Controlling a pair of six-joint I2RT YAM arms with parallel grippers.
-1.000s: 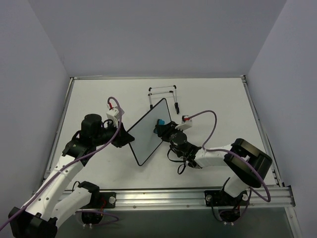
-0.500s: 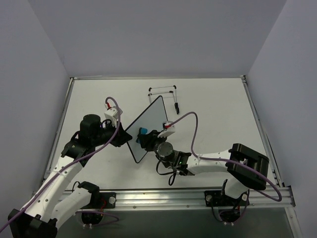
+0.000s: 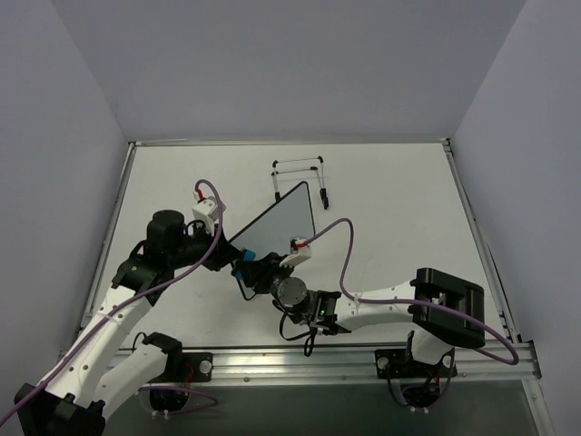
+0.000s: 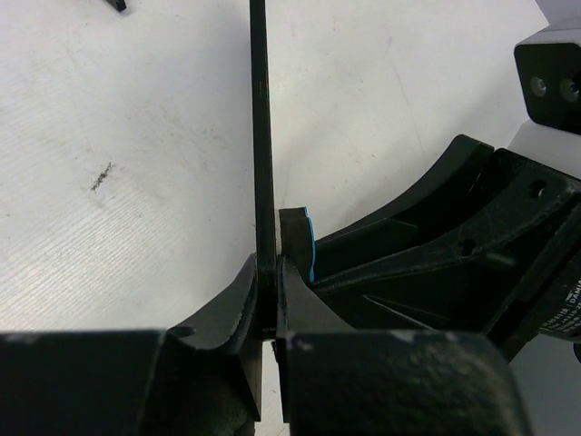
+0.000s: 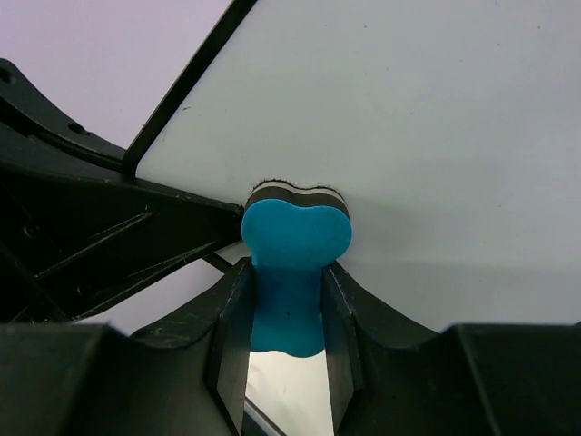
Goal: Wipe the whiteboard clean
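Note:
The whiteboard (image 3: 283, 221), white with a thin black frame, is held tilted up off the table. My left gripper (image 3: 224, 255) is shut on its lower left edge. In the left wrist view the board (image 4: 259, 136) shows edge-on between my shut fingers (image 4: 268, 268). My right gripper (image 3: 247, 270) is shut on the blue eraser (image 3: 238, 272) and presses it on the board's face near the lower left corner, close to the left gripper. In the right wrist view the eraser (image 5: 295, 241) sits between the fingers (image 5: 289, 277) against the board (image 5: 408, 136). The face shows no writing there.
A thin wire easel stand (image 3: 298, 164) stands behind the board at the back middle of the table. Purple cables loop from both wrists. The right arm's black base link (image 3: 447, 304) lies near the front right. The table has raised edges at the left and right.
My right gripper slid the eraser across the board's face from its right part to the lower left corner. The left gripper kept hold of the board, which shifted only slightly.

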